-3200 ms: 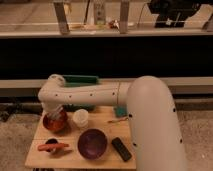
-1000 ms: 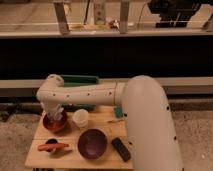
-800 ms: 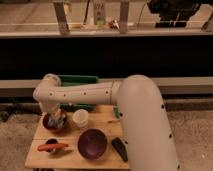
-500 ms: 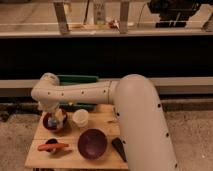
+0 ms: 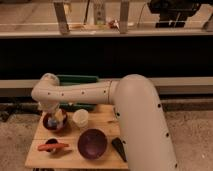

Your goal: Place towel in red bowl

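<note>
Wooden table (image 5: 102, 116) sits before a dark wall, and I see bare board at its near-left corner. My gripper (image 5: 54, 114) hangs over the red bowl (image 5: 52, 124) at the far-left edge; jaw state I cannot tell. Towel (image 5: 60, 118) lies in that bowl. Right of it stands a white cup (image 5: 80, 118), with a purple bowl (image 5: 92, 143) nearer.

On the counter (image 5: 102, 116) stand three bowls: one red bowl (image 5: 51, 123) (the towel (image 5: 56, 118) sits in it), one white (image 5: 80, 118), one purple (image 5: 92, 143). One end effector (image 5: 52, 112) hangs above the red bowl, left of frame. One dark block (image 5: 119, 148) lies lower right.
</note>
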`<state>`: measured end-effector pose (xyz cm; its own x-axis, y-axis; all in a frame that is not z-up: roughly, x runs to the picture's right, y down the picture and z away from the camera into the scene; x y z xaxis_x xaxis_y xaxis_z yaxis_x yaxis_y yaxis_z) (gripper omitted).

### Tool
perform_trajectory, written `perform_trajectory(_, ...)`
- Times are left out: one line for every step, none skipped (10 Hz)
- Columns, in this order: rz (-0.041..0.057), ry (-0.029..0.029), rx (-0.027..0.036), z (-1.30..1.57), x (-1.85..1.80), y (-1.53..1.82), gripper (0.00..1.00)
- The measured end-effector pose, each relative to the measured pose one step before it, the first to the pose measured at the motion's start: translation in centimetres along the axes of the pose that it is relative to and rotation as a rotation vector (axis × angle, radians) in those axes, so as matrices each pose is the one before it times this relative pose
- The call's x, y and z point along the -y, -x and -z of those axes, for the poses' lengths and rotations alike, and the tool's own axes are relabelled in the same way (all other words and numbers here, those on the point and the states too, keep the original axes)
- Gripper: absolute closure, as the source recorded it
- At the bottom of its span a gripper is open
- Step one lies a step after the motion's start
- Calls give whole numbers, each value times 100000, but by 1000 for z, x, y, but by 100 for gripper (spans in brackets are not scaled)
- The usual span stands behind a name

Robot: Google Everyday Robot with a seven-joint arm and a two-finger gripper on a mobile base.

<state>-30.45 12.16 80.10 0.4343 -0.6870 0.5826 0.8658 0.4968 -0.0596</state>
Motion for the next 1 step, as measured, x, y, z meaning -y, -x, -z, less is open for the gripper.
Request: perform_trajectory(13, -19, 58, 8, 17, 32, 20)
